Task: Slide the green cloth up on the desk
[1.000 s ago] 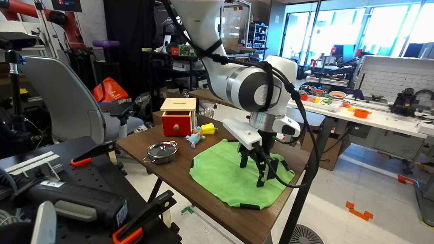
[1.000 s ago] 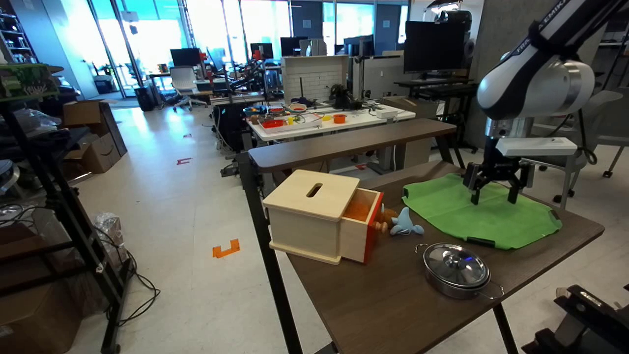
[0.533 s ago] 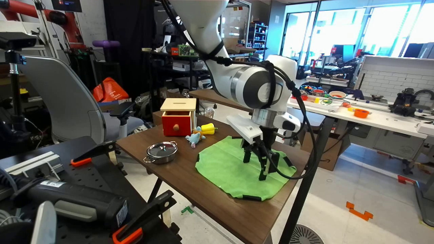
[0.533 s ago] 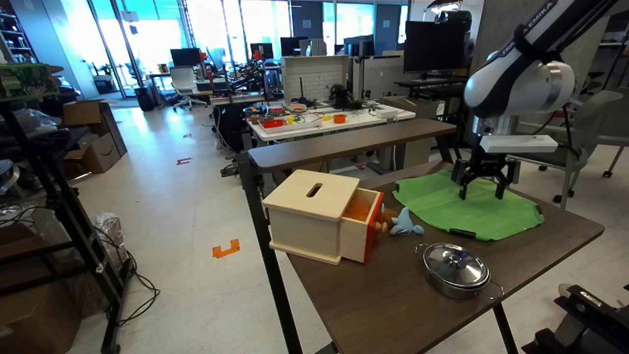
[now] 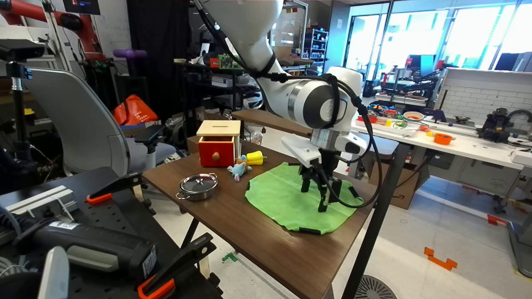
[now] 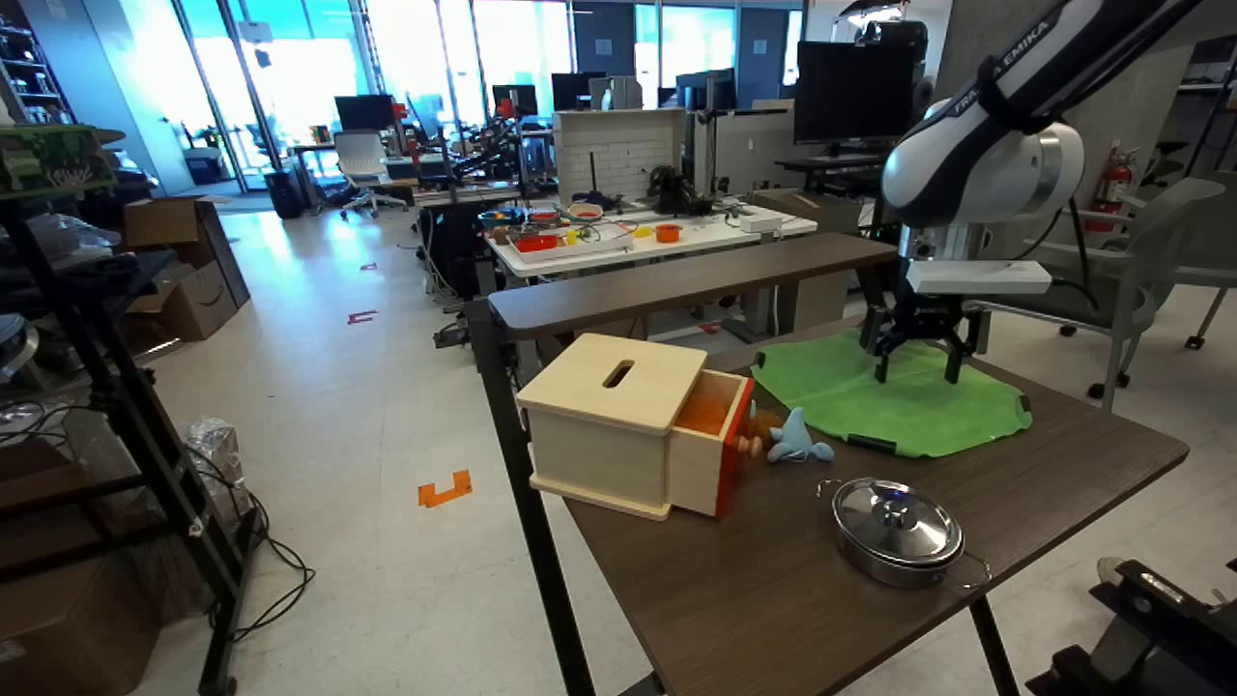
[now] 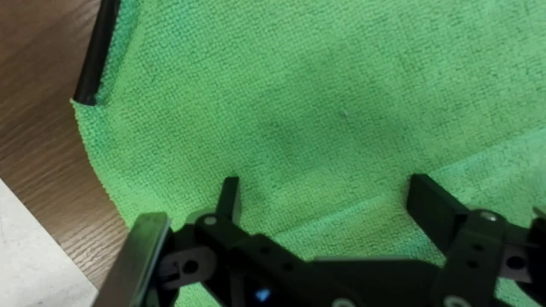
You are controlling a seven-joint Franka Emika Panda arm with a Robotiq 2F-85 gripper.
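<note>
The green cloth lies flat on the brown desk, with dark strips on parts of its edge. It also shows on the desk in an exterior view as a green cloth. My gripper points down onto the cloth with its jaws wide apart; the gripper shows the same way in an exterior view. In the wrist view the gripper is open, with only flat cloth and a shallow crease between its fingers. The fingertips appear to touch the cloth. Part of the cloth is hidden under the gripper.
A wooden box with an open red-fronted drawer stands on the desk. Beside it are a blue plush toy and a yellow pepper. A lidded steel pot stands near the desk edge. A brown raised board runs behind.
The cloth and my gripper have moved together across the desk, up the picture in both exterior views, and also leftward in the one that shows the open drawer's inside. The jaws stay open.
</note>
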